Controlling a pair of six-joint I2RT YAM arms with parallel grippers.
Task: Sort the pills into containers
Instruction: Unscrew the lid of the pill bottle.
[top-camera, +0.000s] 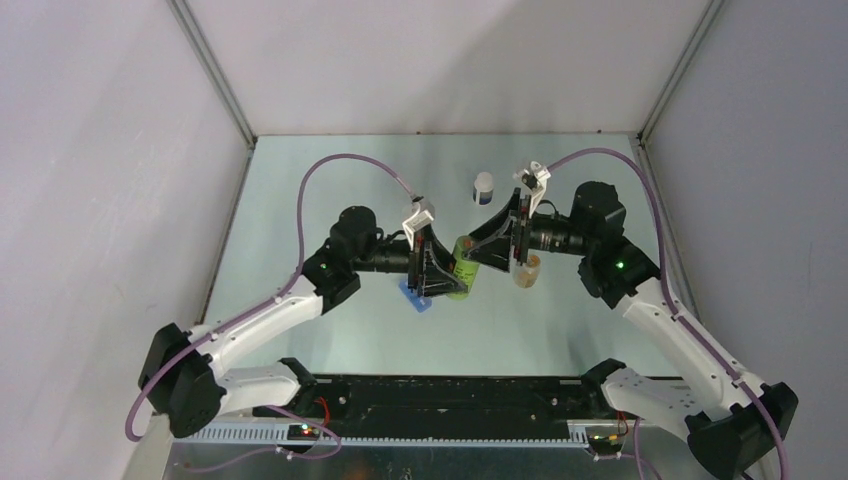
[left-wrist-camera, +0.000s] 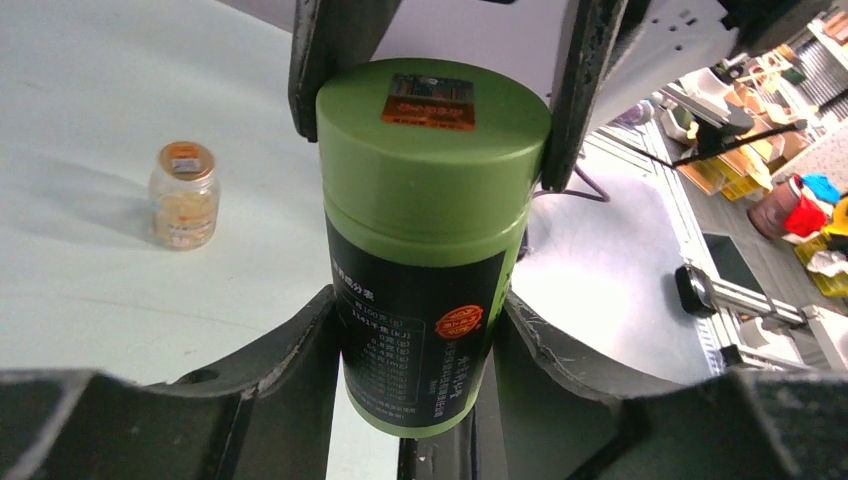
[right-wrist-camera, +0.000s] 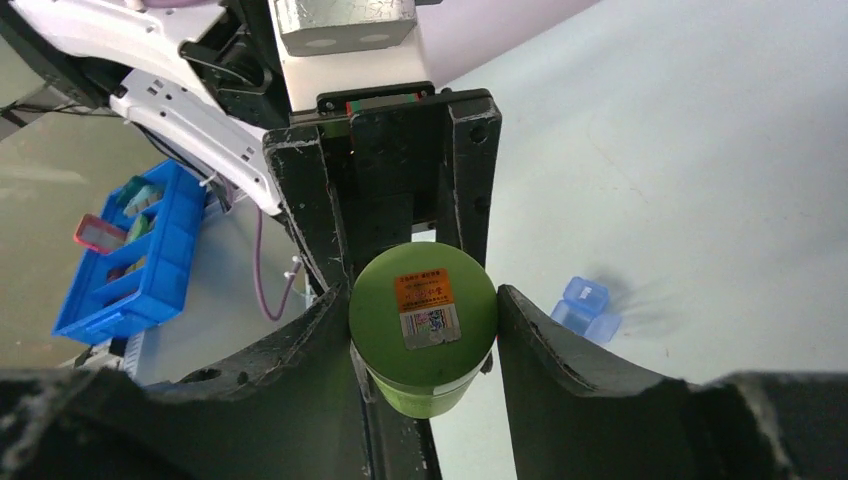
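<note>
At centre, left tool (left-wrist-camera: 420, 345) and right tool (right-wrist-camera: 423, 312) pinch one green bottle (left-wrist-camera: 430, 210), orange lid sticker (left-wrist-camera: 428, 102) illegible.

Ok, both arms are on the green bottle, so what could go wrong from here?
1. The left fingers grip the green bottle low on its glossy body. If the right fingers twist the green lid, the bottle may spin or slip out.
2. The small amber jar stands well below the right arm and could be knocked over if the arm comes down.
</note>
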